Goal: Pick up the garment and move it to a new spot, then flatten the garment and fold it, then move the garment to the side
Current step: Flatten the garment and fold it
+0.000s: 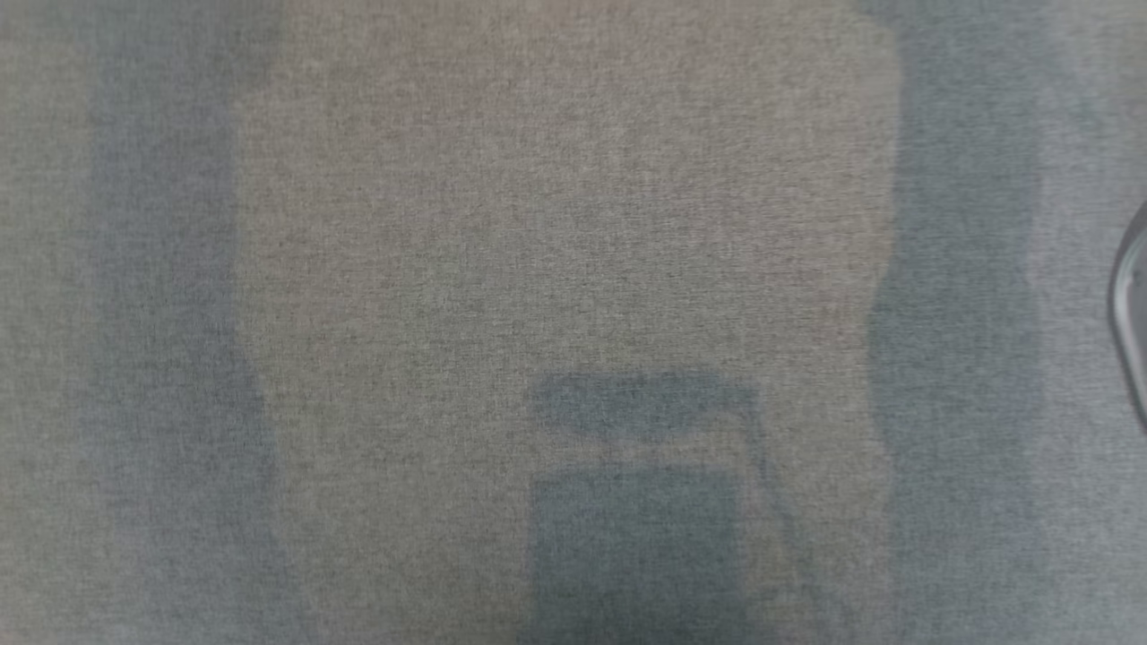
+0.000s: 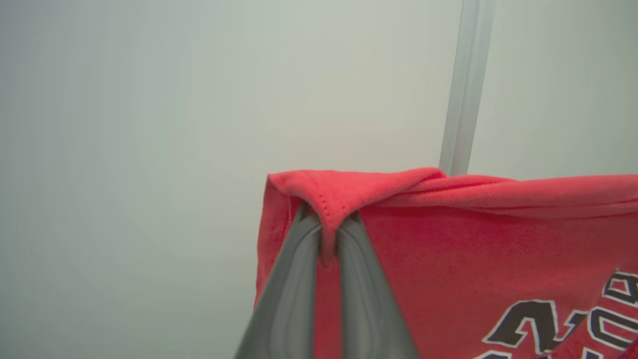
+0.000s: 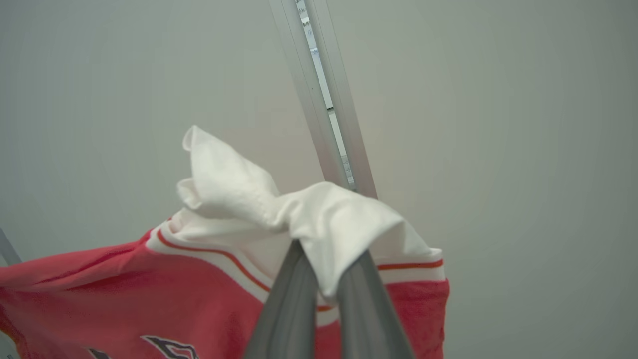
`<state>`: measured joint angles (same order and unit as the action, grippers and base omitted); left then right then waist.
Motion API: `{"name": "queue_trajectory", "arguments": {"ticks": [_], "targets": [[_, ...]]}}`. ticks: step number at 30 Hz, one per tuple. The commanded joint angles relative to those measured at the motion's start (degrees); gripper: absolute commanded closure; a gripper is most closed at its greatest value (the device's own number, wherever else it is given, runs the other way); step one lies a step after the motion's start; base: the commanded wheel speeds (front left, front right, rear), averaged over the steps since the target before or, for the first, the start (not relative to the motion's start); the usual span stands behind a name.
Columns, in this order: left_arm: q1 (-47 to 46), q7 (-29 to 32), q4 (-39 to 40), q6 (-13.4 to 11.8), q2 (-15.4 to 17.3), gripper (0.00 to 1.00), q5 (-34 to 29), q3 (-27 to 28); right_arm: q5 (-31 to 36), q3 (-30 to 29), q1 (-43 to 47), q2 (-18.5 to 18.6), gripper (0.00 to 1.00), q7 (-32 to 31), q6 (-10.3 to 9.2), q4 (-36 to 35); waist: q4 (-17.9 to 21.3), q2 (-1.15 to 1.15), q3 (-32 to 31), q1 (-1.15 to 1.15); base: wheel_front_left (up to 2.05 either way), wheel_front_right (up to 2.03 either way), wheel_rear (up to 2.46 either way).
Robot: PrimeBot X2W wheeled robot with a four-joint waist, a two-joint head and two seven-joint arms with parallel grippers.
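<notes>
In the left wrist view, the left gripper (image 2: 328, 219) is clenched on a corner of the garment (image 2: 448, 249). Its two grey fingers (image 2: 294, 299) meet at the tips, with a stitched red hem folded over and pinched between them. From that corner the red cloth runs to the right in a taut, slightly rolled top edge and hangs down below it. Dark lettering (image 2: 548, 324) with a white outline shows at the lower right. Behind the cloth is a pale plain wall (image 2: 149, 124), with a pale metal rail (image 2: 466, 85) running up it.

In the right wrist view, the right gripper (image 3: 329, 254) is also clamped on the garment. Here it holds a bunched white part (image 3: 324, 219) that drapes over both fingertips, and one loose white flap sticks up to the left. Just below the white cloth there is a thin orange stripe (image 3: 214, 254), then the red body with a bit of dark print at the bottom edge. A metal rail (image 3: 324, 99) crosses the pale wall behind it.

So the garment hangs in the air, stretched between the two grippers.

The head view looks onto a grey woven surface (image 1: 573, 224) crossed by darker shadow bands. A curved, pale-rimmed shape (image 1: 1131, 313) sits at the right edge — I cannot tell what it is.
</notes>
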<state>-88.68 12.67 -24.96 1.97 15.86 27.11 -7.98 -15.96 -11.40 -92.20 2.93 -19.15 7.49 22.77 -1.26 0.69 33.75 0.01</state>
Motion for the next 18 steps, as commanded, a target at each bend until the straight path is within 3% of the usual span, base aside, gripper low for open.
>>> {"name": "queue_trajectory", "arguments": {"ticks": [1, 5, 8, 13, 18], "targets": [[-2.26, -5.59, -3.46, 0.89, -0.50, 1.00, -1.24, 0.06, 1.82, 0.89, -3.28, 0.09, 1.00, 5.44, 0.01, 3.06, -2.04, -0.69, 3.17, -0.01, 0.00, 0.00, 0.00], [-7.67, -18.81, -8.64, 4.10, -1.97, 1.00, -0.27, -0.21, 2.20, 4.45, -11.25, 0.17, 1.00, 16.58, 0.01, 8.84, -1.83, -0.69, 4.61, -0.01, 0.00, 0.00, 0.00], [-7.22, -23.74, -12.55, 5.26, -2.02, 1.00, 1.22, -2.09, -0.19, 8.67, -11.54, -0.02, 1.00, 21.11, 0.01, 11.83, -1.41, -0.69, 7.56, -0.01, 0.00, 0.00, 0.00], [3.00, -27.16, -16.31, 5.53, -0.29, 1.00, 4.75, -11.63, -6.08, 16.50, 1.09, 0.32, 1.00, 24.78, 0.01, 13.26, -0.97, -0.69, 6.98, -0.01, 0.00, 0.00, 0.00], [16.63, -27.87, -17.52, 5.49, 3.58, 1.00, 11.48, -19.86, -12.33, 26.93, 19.83, 4.19, 1.00, 25.47, 0.01, 9.03, 0.71, -0.69, 4.74, -0.01, 0.00, 0.00, 0.00]]}}
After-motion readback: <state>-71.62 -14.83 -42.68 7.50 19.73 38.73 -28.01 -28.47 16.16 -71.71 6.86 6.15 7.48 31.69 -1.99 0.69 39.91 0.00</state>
